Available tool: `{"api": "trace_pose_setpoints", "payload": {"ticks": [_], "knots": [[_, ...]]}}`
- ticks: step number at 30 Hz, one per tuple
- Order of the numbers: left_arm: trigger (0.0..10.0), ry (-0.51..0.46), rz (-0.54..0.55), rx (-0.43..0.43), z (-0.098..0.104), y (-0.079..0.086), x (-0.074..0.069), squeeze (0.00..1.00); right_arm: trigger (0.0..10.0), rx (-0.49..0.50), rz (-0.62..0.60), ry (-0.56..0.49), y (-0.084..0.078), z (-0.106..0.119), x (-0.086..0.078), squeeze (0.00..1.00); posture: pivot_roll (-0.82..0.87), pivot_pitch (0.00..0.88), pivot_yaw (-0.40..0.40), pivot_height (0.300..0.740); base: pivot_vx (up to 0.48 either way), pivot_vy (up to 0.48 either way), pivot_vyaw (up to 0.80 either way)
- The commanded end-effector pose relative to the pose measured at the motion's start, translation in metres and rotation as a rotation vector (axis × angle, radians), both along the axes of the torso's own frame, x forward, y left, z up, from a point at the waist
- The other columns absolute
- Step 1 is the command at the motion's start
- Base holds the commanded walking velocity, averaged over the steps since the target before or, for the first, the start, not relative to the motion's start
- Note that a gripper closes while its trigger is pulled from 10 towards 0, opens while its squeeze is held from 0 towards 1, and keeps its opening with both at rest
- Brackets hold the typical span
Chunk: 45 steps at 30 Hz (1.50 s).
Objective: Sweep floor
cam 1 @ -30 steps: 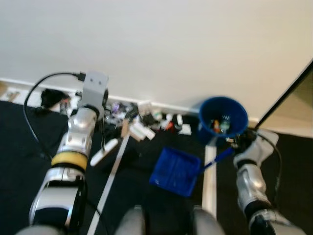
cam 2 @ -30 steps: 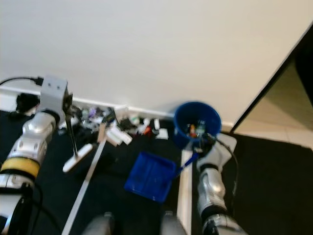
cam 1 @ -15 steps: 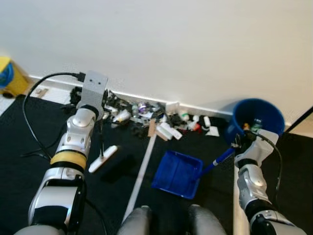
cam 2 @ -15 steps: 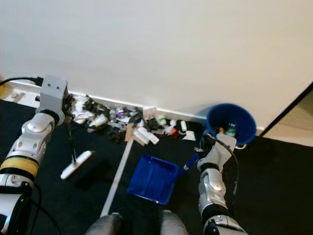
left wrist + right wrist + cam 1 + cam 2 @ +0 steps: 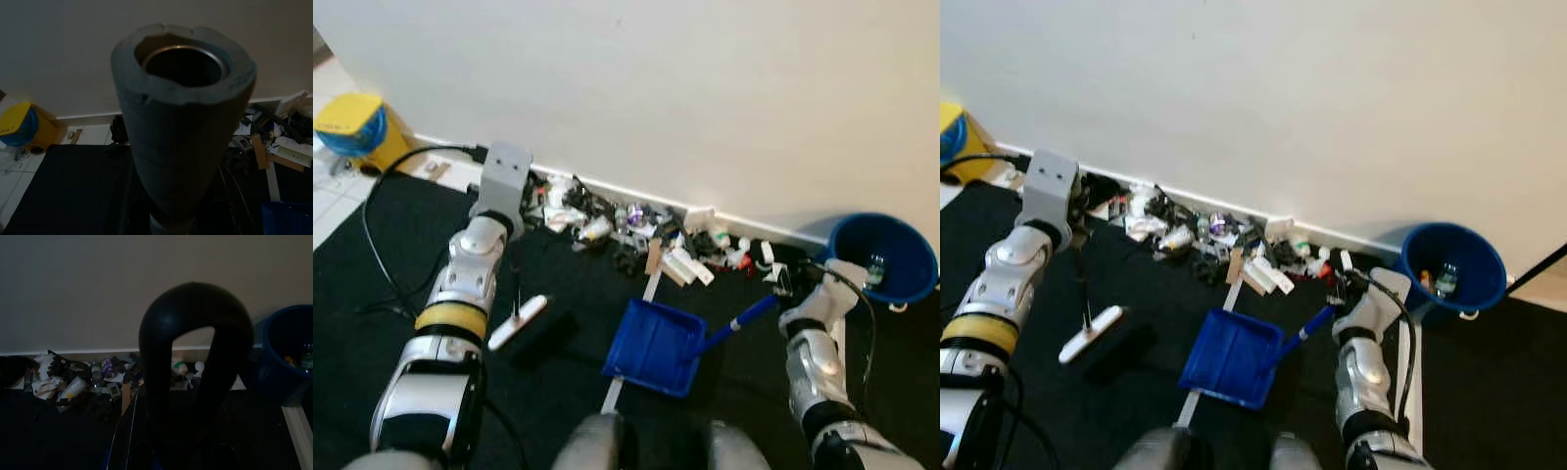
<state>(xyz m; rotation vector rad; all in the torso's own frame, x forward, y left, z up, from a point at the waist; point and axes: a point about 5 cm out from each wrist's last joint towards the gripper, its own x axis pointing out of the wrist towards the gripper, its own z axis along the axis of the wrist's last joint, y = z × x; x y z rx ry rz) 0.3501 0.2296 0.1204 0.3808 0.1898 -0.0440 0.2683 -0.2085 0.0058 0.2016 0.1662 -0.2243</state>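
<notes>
A pile of litter point(image 5: 636, 230), scraps of paper, small bottles and boxes, lies along the foot of the white wall. My left gripper point(image 5: 513, 237) sits under its wrist camera box and is shut on the broom's thin stick point(image 5: 516, 289). The broom's white brush head point(image 5: 519, 321) hangs just above the black floor, short of the pile. The stick's grey foam end point(image 5: 183, 127) stands close before the left wrist camera. My right gripper point(image 5: 790, 294) is shut on the handle of the blue dustpan point(image 5: 654, 345). The pan lies on the floor just in front of the litter.
A blue bucket point(image 5: 886, 257) with some rubbish in it stands by the wall at the right. A yellow bin point(image 5: 352, 127) is at the far left on pale tiles. A white floor strip point(image 5: 648, 292) runs under the dustpan. A black cable point(image 5: 372, 245) loops beside my left arm.
The camera has swung to the left: the bucket has slid towards the right edge and the yellow bin has come into view. Both arms hold the broom and dustpan as before.
</notes>
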Motion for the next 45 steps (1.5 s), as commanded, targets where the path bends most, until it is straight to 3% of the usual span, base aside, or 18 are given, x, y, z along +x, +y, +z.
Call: {"api": "trace_pose_setpoints", "payload": {"ticks": [1,35,45], "knots": [[10.0,-0.041,-0.026,-0.001,0.009,-0.006,0.002,0.0,10.0,-0.012,-0.016,-0.025,-0.006,0.005,0.002,0.0,0.1,0.0,0.006,0.74,0.446,0.0,0.0],[10.0,-0.039,-0.091,-0.02,0.009,-0.014,0.003,0.0,10.0,-0.003,-0.035,-0.037,-0.01,0.008,0.003,0.0,0.1,0.007,0.015,0.74,0.48,0.0,0.0],[10.0,-0.049,-0.111,-0.07,0.01,-0.021,0.005,0.0,10.0,0.019,-0.051,-0.108,-0.012,0.027,0.019,0.0,0.09,0.015,0.01,0.74,0.0,0.0,0.0]]}}
